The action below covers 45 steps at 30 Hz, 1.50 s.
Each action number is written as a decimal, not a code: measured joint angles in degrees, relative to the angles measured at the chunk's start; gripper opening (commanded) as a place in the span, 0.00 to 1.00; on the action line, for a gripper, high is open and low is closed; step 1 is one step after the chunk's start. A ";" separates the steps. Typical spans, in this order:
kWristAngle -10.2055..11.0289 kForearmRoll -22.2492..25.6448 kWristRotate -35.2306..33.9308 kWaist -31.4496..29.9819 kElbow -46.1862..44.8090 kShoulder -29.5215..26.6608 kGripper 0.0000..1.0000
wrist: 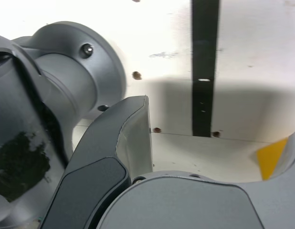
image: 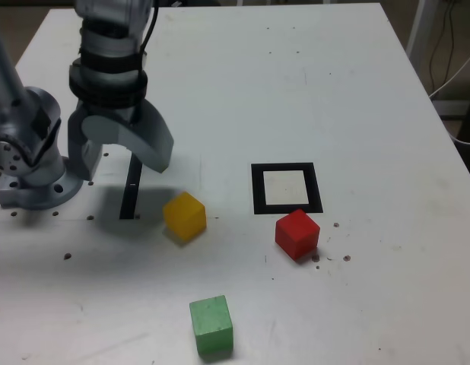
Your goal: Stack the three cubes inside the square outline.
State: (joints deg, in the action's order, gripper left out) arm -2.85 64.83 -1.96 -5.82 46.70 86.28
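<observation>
While the end effector (image: 128,152) hangs above the surface (image: 379,289) with jaws wide apart, nothing is between them. In the exterior view it's at upper left, near the arm base (image: 41,186) and over the black strip (image: 131,190).

Container-wise, the closest thing is the square outline (image: 258,190), a flat mark: thick black frame, white centre, zero cubes in it. No stack; all three cubes sit apart, directly on the surface.

Red cube (image: 297,234): closest to the outline, just beside its near edge toward the exterior view's right corner. Centre of the frame stays uncovered.

Yellow cube (image: 185,217): between the black strip and the outline in the exterior view, near the strip's lower end, below and right of the end effector. Wrist view catches only a sliver of it, partly hidden behind one finger (wrist: 293,162).

Green cube (image: 211,324): lowest of the three in the exterior view, well apart from the outline, left of red and slightly right of yellow.

Wrist view also shows the black strip, the arm base and holes (wrist: 136,75) in the surface. Outline, red and green are out of that view.
</observation>
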 measured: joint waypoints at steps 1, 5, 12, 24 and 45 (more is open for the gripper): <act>0.08 0.14 0.00 -0.25 0.65 0.14 1.00; 0.81 2.46 -0.01 -1.92 4.44 1.55 1.00; 1.72 7.56 -0.81 -6.87 14.49 5.44 1.00; 2.66 14.49 -1.78 -14.10 31.48 14.72 1.00; 4.93 19.62 5.23 -17.87 51.98 31.14 1.00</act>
State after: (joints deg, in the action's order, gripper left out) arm 2.09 84.45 3.27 -23.69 98.68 117.42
